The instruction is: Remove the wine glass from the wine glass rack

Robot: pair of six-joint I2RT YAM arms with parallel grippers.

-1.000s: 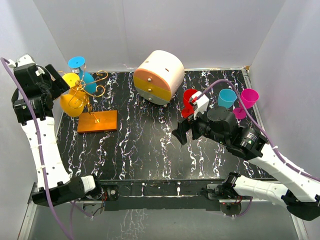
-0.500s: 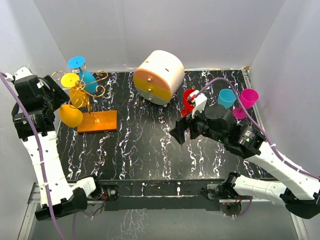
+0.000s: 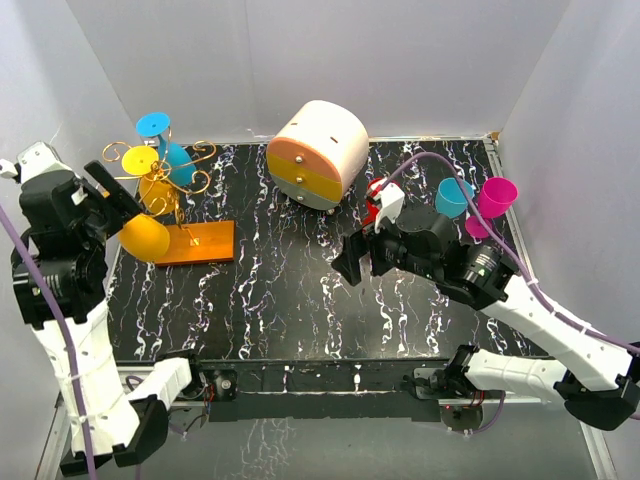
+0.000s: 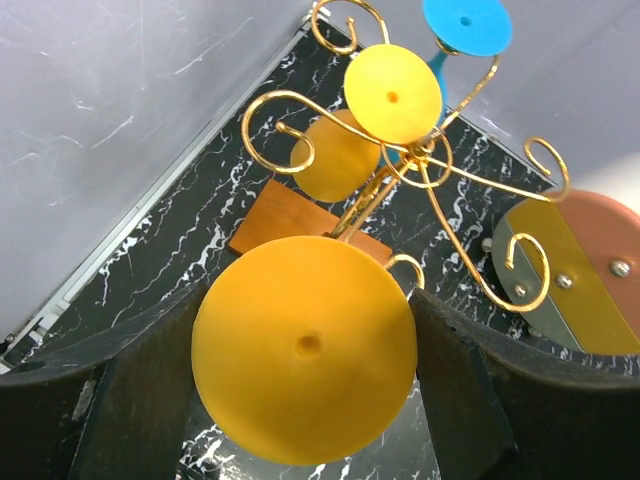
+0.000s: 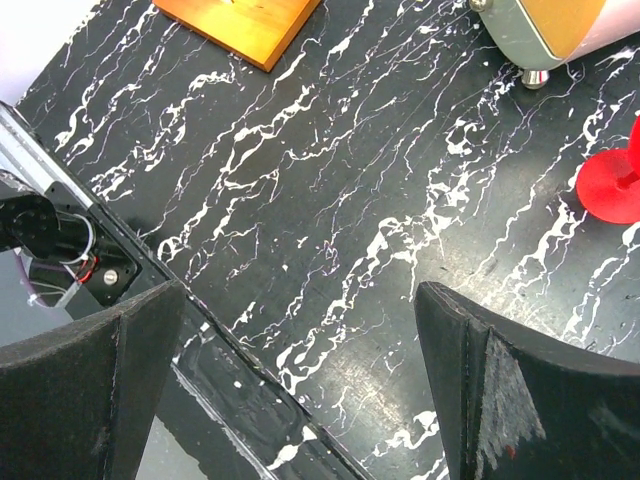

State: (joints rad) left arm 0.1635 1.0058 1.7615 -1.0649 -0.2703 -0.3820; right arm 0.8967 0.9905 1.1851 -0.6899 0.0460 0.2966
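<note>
The wine glass rack (image 3: 178, 178) is gold wire on an orange base (image 3: 196, 243), at the table's far left. My left gripper (image 3: 128, 222) is shut on an orange-yellow wine glass (image 3: 146, 238), held in the air left of the base and apart from the wire arms. In the left wrist view this glass (image 4: 305, 350) fills the gap between my fingers, with the rack (image 4: 400, 172) beyond it. A yellow glass (image 3: 141, 160) and a blue glass (image 3: 154, 125) hang on the rack. My right gripper (image 3: 347, 264) is open and empty above the table's middle (image 5: 300, 385).
A white-and-orange rounded drawer box (image 3: 318, 150) stands at the back centre. A red glass (image 3: 379, 196) is partly hidden behind my right arm. A teal cup (image 3: 453, 195) and a magenta cup (image 3: 497, 194) stand at the back right. White walls enclose the table.
My left gripper has pulled the orange-yellow glass away from the rack, toward the near left. My right gripper has drifted a little to the left, still open.
</note>
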